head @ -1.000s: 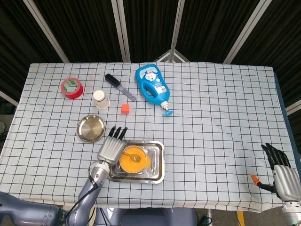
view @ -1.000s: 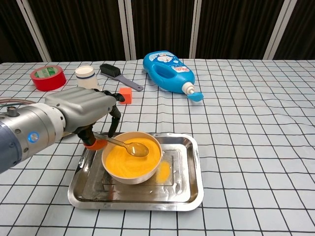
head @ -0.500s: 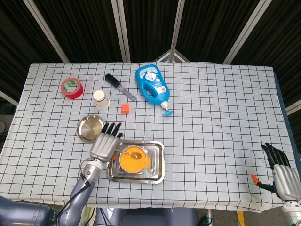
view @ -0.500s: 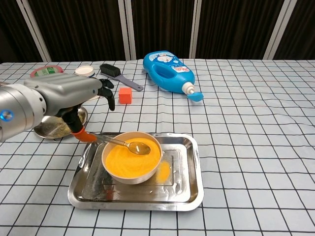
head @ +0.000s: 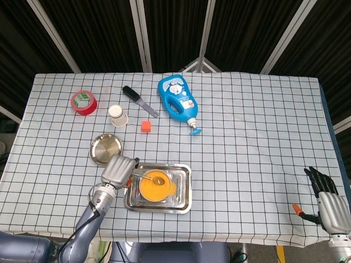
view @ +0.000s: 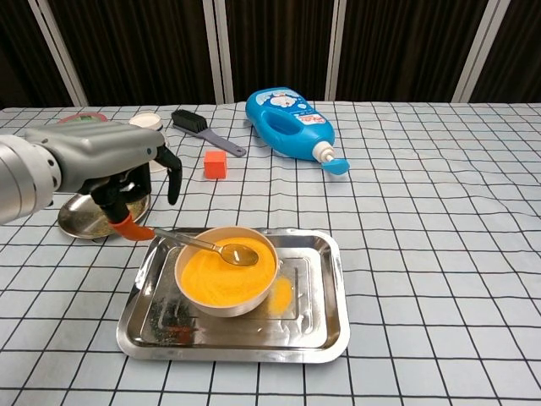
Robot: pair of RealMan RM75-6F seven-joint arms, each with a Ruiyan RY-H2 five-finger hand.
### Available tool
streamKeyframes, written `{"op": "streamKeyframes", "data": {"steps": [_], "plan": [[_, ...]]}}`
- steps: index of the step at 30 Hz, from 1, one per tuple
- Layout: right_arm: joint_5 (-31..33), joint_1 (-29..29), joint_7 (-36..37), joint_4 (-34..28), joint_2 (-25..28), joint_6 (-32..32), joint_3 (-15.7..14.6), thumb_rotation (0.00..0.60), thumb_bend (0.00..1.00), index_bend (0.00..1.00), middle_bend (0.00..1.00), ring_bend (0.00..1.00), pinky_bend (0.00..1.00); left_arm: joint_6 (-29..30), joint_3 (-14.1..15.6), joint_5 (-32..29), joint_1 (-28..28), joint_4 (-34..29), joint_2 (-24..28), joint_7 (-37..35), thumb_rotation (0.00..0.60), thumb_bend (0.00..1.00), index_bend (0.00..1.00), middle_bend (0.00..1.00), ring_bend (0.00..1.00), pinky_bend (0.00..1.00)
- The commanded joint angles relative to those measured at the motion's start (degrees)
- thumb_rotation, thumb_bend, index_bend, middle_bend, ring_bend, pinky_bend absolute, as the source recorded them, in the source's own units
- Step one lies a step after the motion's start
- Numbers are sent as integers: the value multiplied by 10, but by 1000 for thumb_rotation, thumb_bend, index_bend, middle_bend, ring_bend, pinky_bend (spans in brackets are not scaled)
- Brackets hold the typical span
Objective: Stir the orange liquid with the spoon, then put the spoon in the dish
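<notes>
A white bowl of orange liquid (view: 225,272) stands in a steel tray (view: 336,298). The metal spoon's tip lies just over the liquid near the bowl's middle. My left hand (view: 112,166) is by the spoon's handle end at the tray's left edge, fingers curled down. In the head view the left hand (head: 117,170) is left of the bowl (head: 154,188) and the spoon (head: 151,178). The round steel dish (head: 106,148) lies just behind the hand; the dish (view: 84,218) is partly hidden in the chest view. My right hand (head: 329,201) hovers open at the table's near right corner.
A blue bottle (head: 177,99) lies on its side at the back. An orange cube (head: 146,125), a black brush (head: 139,100), a white cup (head: 117,115) and a red tape roll (head: 83,102) lie behind the dish. The tray (head: 184,189) sits near the table's front edge.
My left hand has drawn back to the left from the spoon handle, and its fingers have curled down. The spoon's tip has stayed in about the same place over the liquid. The right hand is still.
</notes>
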Motion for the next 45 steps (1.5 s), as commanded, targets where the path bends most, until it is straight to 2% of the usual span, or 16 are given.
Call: {"op": "streamKeyframes", "data": {"steps": [1, 10, 25, 38, 45], "plan": [[0, 0, 0, 0, 0, 0, 0, 600, 312, 0, 0, 0, 0, -1, 3, -25, -13, 6, -12, 15, 600, 335, 455, 1000, 1000, 1000], [0, 1, 3, 0, 1, -1, 0, 600, 311, 0, 0, 0, 0, 8, 2, -56, -36, 28, -42, 30, 600, 425, 454, 1000, 1000, 1000], [2, 1, 2, 0, 0, -3, 0, 600, 311, 0, 0, 0, 0, 16, 12, -67, -56, 54, -64, 28, 600, 509, 460, 1000, 1000, 1000], [1, 2, 4, 0, 0, -3, 1, 600, 311, 0, 0, 0, 0, 25, 16, -72, -66, 70, -76, 24, 600, 516, 465, 1000, 1000, 1000], [1, 2, 3, 0, 0, -3, 0, 600, 312, 0, 0, 0, 0, 27, 20, -69, -68, 70, -77, 19, 600, 574, 480, 1000, 1000, 1000]]}}
